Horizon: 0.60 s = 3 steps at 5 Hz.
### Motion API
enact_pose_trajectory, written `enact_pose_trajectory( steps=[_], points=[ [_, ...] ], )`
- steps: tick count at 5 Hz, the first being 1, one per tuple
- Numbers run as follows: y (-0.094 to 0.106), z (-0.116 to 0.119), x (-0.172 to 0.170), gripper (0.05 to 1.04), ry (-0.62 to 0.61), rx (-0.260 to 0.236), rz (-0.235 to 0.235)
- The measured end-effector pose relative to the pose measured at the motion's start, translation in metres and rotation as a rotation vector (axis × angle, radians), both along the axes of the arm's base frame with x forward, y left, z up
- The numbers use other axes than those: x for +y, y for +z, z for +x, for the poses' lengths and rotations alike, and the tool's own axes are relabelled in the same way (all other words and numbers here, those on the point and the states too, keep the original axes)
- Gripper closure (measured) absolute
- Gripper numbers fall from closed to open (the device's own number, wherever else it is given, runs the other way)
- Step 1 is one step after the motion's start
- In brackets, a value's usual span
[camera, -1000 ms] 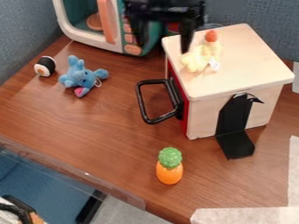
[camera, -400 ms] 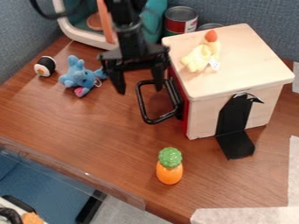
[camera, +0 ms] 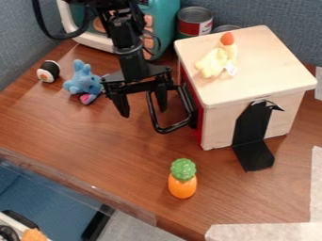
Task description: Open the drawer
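My gripper [camera: 144,112] hangs open over the table, its two fingers pointing down and apart. The right finger overlaps the left side of the black drawer handle [camera: 168,129] in the view; whether they touch I cannot tell. That handle sticks out from the red front [camera: 200,126] of the wooden drawer box [camera: 220,134], which looks shut against the box. A yellow plush toy [camera: 213,62] with an orange-red top lies on the box.
A blue plush toy [camera: 82,81] and a sushi toy [camera: 48,71] lie to the left. Nearer the front stands a pineapple toy [camera: 182,179]. Behind are a toy microwave [camera: 165,28] and a can [camera: 194,21]. A black bracket [camera: 253,136] is on the box's side.
The gripper has come down from above the box's back left and moved left and forward, to beside the handle. The box, handle and toys have stayed put.
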<state>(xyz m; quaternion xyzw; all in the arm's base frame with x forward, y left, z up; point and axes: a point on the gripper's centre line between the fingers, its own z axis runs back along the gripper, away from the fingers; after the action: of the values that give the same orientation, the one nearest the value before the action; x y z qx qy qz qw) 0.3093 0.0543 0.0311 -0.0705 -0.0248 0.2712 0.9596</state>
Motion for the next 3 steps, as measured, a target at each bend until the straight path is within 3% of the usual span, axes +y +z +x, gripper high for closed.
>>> enact_pose_trajectory(
  steps=[2,3],
  points=[
    [-0.007,-0.010,0.010,0.714,0.030,0.049,-0.019],
    [-0.006,-0.023,0.024,0.916,0.081,0.063,-0.010]
  ],
)
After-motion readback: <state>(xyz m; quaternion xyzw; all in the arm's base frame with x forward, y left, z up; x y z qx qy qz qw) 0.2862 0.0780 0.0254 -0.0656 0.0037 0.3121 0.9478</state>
